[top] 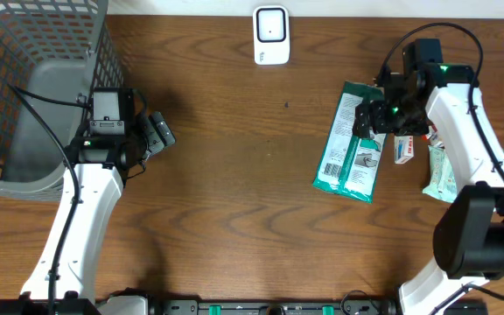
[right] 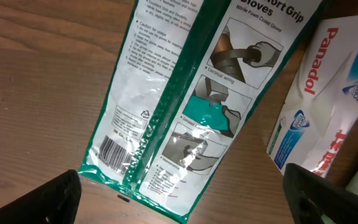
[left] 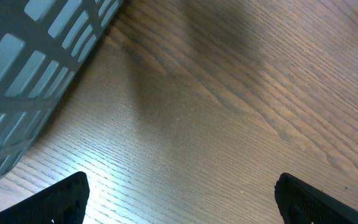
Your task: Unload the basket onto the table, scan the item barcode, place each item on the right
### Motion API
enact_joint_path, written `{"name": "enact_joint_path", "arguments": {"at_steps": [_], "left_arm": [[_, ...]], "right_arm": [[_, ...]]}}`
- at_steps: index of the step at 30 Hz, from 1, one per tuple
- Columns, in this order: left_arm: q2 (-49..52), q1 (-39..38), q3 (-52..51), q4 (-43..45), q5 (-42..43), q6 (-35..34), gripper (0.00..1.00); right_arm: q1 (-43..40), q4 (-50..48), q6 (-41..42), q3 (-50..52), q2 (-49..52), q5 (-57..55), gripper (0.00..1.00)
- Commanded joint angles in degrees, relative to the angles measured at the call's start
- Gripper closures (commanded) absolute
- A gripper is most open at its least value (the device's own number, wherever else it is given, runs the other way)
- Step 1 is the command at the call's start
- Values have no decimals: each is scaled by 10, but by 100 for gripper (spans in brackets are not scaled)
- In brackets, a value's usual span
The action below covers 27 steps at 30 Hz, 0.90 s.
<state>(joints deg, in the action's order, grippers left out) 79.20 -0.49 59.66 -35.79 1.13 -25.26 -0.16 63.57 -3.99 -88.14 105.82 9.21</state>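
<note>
Right claw [top: 370, 122] wide open over gloves pack [right: 166, 93]: pinch an edge clear of barcode [right: 109, 148], then present to white scanner [top: 270, 35].

Wooden table [top: 234, 175] bears basket [top: 7, 52], scanner [top: 271, 35], glove packet [top: 348, 157], Panadol box [top: 403, 150], pouch [top: 440, 172].

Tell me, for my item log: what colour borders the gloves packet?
Teal green on the gloves packet, clearest in the right wrist view.

Green packet [top: 344, 164], perhaps gloves, beside box [top: 403, 150]
</note>
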Motion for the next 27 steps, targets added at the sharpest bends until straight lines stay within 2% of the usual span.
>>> {"name": "enact_joint_path", "arguments": {"at_steps": [1,22,27], "left_arm": [[3,4,2,-2,-7,-3,4],[3,4,2,-2,-7,-3,4],[3,4,2,-2,-7,-3,4]], "right_arm": [[9,0,-4,-7,-83,1,1],[14,6,-4,-6,-616,1,1],[13,71,-10,-2,-741,-10,1]]}}
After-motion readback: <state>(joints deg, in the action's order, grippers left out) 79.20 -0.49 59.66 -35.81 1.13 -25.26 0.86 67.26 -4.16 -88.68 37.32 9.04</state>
